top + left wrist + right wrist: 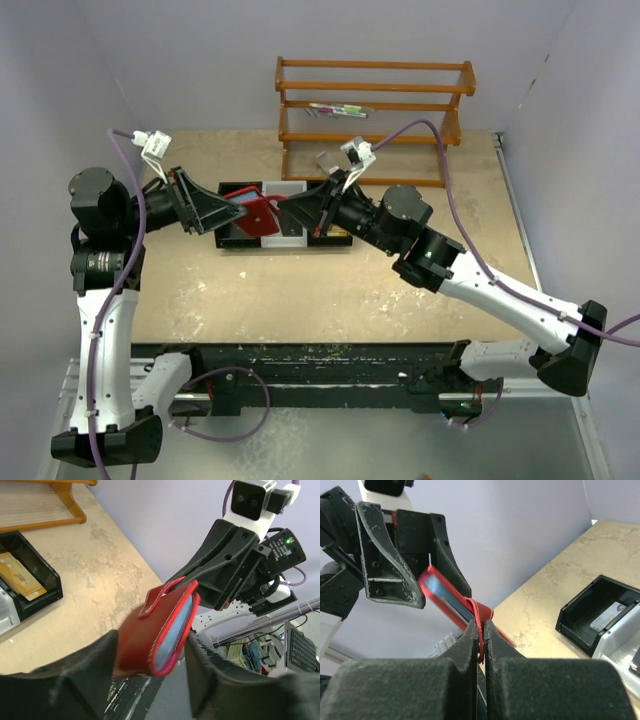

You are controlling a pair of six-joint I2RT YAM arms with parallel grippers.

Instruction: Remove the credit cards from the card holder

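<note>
with the right gripper (479, 630) pinching the card holder (145, 640) flap, i'd close the spread left gripper (152, 652) onto the credit cards (172, 630) (slowly, squarely).

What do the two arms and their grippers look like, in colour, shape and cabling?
The left arm and the right arm have white links and bulky black joints. The left gripper and the right gripper are black, each with two flat triangular fingers, scuffed pale. A white camera housing sits on each wrist, and a purple cable runs along each arm.
</note>
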